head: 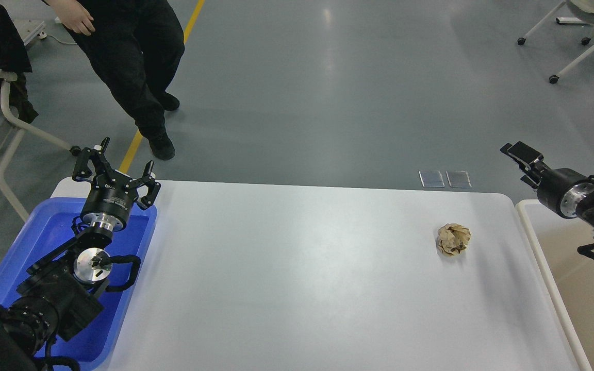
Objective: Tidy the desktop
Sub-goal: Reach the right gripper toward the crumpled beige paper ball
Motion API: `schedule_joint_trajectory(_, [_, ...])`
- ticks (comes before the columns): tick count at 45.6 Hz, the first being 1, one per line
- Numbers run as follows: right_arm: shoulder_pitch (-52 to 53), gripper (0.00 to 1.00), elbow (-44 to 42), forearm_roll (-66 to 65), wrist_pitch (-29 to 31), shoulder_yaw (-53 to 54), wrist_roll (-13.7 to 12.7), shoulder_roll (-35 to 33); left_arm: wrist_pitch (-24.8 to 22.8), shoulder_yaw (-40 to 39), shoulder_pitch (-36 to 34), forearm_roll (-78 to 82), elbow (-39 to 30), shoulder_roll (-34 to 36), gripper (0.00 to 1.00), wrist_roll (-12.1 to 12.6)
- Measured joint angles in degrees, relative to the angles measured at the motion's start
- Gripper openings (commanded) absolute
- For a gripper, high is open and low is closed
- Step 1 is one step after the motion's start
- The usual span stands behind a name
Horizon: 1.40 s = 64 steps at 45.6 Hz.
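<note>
Desktop [297,268] is sitting white and smooth with rounded corners, spanning nearly all the width between the two claws. Its surface is showing a soft glare in the middle and looking clean apart from one item.

Paper ball [453,239] is lying on it, brown and crumpled, well to the right of the left claw [115,166] and to the lower left of the right claw [517,155], well apart from both. It is resting near the desktop's right edge but not touching it.

Open room: a wide bare stretch of desktop is running from the left claw across to the ball. The far edge is passing just short of the left claw's fingertips; the near edge is running out of frame.

Left claw is hanging released, fingers spread wide, gripping nothing, over the far end of a blue tray [44,226] at the desktop's left side. The tray's right rim is lying just under and right of that claw.

Right claw is hovering over the floor past the desktop's far right corner; seen side-on, so I cannot tell whether it is released or clenched. A cream bin [539,247] is butting against the desktop's right edge, below that claw.

A person [137,67] in black is standing on the floor beyond the left claw.
</note>
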Motion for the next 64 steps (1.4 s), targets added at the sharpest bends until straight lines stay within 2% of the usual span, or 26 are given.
schedule_joint_trajectory(8, [2.61,1.0,-1.02,-2.27,0.18,-8.31,-0.01,3.85,0.0,0.0,0.0,0.0,0.0,0.0,1.0,0.0])
schedule_joint_trajectory(21, [0.94,1.0,-7.41,-7.96,0.27,-14.71,-0.02,10.37,0.0,0.0,0.0,0.0,0.0,0.0,1.0,0.0])
schedule_joint_trajectory(36, [-5.05,0.99,-15.06,-12.89,-0.06,-16.81,0.16,15.58,0.0,0.0,0.0,0.0,0.0,0.0,1.0,0.0])
schedule_joint_trajectory(64, [-9.89,0.99,-16.99,-14.17,-2.84,-16.69,0.36,18.75,0.0,-0.01,-0.03,0.0,0.0,0.0,1.0,0.0])
